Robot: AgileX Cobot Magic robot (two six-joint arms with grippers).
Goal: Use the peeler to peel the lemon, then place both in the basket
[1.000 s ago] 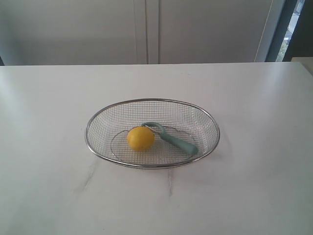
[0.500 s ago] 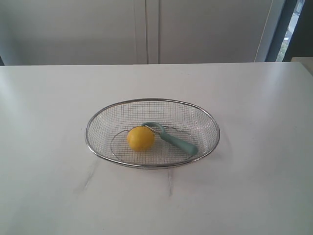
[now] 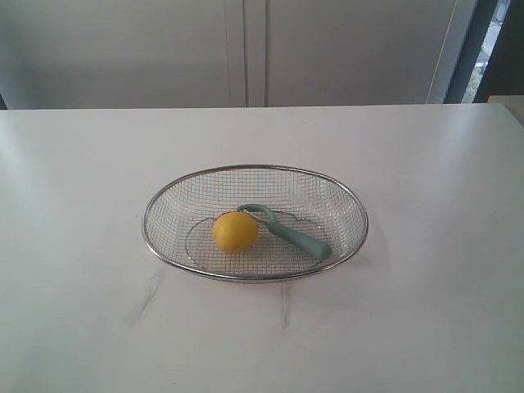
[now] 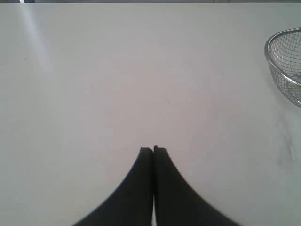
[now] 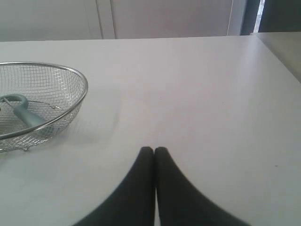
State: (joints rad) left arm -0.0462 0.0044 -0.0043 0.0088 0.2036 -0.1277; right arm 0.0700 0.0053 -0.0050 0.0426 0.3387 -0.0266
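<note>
The lemon (image 3: 236, 232) and the peeler (image 3: 295, 236) are seen lying inside the basket (image 3: 146, 223) on the white table (image 3: 82, 164). Whether the peeler's head touches the lemon cannot be told. The left tool (image 4: 154, 149) and the right tool (image 5: 154, 149) are both clenched on nothing, above the table. In both wrist views the basket is cut off by the frame edge.

1. Soft, even daylight fills the exterior view; the window strip (image 3: 494, 41) at the upper right is blown out.
2. The basket (image 3: 255, 279) casts only a faint, diffuse shadow on the white table (image 3: 82, 164), toward the camera.
3. In the left wrist view a pale glare streak crosses the table; its centre tints pink and its corners grey-green.
4. The left gripper (image 4: 154, 149) and right gripper (image 5: 154, 149) show as flat black, with no detail.
</note>
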